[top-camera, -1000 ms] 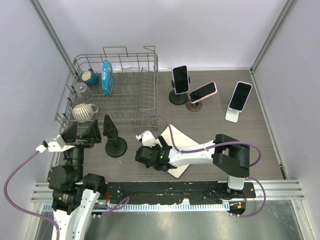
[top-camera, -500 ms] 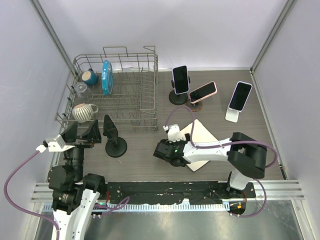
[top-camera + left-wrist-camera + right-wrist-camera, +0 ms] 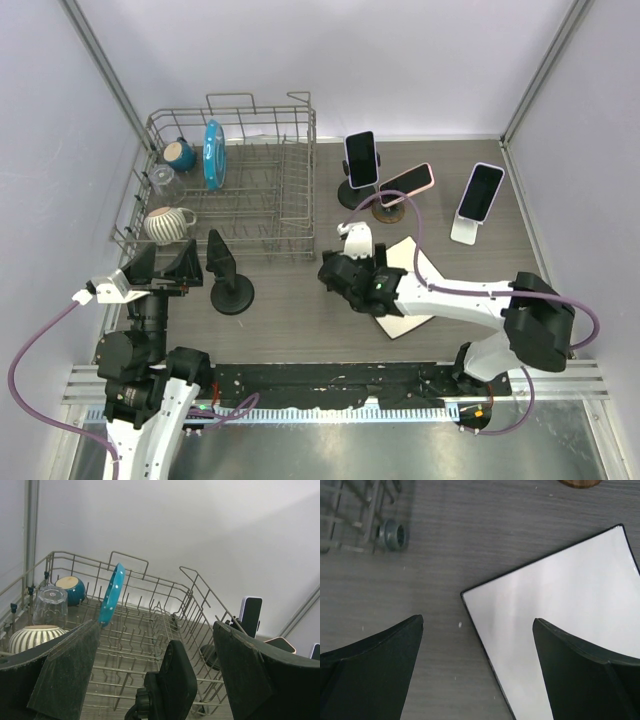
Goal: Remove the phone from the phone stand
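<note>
Three phones stand at the back right. A dark phone [image 3: 360, 158] is on a black stand [image 3: 355, 195]. A pink-cased phone [image 3: 406, 184] is on a wooden stand [image 3: 388, 212]. A third phone [image 3: 481, 191] is on a white stand [image 3: 464, 232]. My right gripper [image 3: 352, 262] is open and empty, low over the table in front of them. In the right wrist view it [image 3: 477, 625] hangs over the corner of a white flat pad [image 3: 560, 610]. My left gripper [image 3: 160, 268] is open and empty at the near left. In its own view it [image 3: 155, 630] frames an empty black stand [image 3: 172, 685].
A wire dish rack [image 3: 290, 215] at the back left holds a blue plate [image 3: 213, 153], a teal cup [image 3: 180, 154], a glass [image 3: 163, 180] and a striped mug [image 3: 168, 224]. The empty black stand [image 3: 230, 275] is in front of it. The white pad [image 3: 410, 290] lies under the right arm.
My right arm has swung right and away from me, from beside the empty black stand towards the phones. The white pad now lies further right. The left arm has not moved.
</note>
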